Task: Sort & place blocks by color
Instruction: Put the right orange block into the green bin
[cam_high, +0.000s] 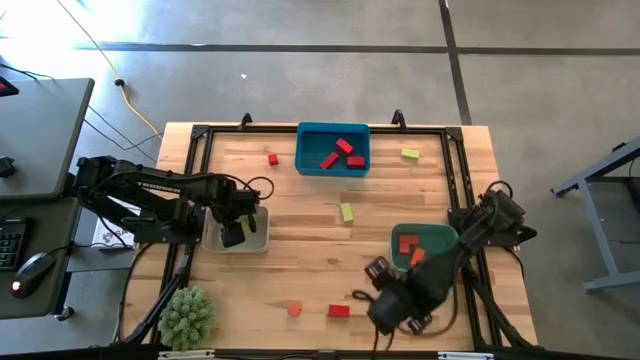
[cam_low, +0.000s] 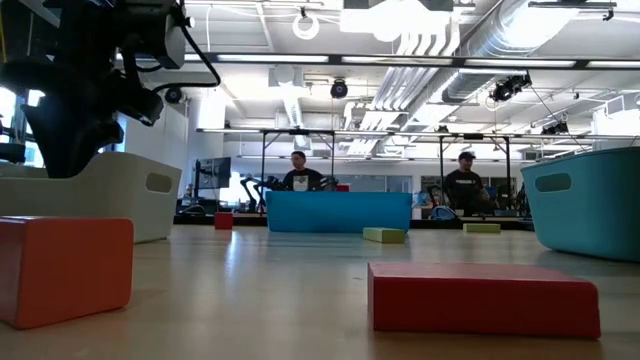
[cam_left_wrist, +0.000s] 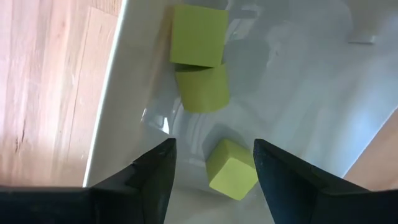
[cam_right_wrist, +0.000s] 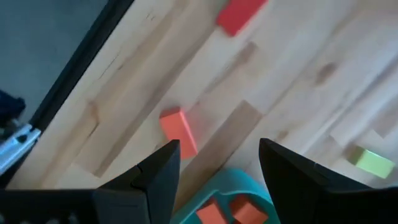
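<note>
My left gripper is open, pointing down into the beige tray. Three yellow-green blocks lie on the tray's floor: two touching each other and one below the gap between my fingers, untouched. My right gripper is open and raised over the table's near part, beside the teal tray, which holds orange-red blocks. The blue tray holds red blocks. Loose blocks on the table: orange-red, red, yellow-green.
A fuzzy green plant ball sits at the table's near left corner. A black frame runs round the tabletop. In the low view the orange-red block and red block lie nearest the camera. People stand in the room beyond the table.
</note>
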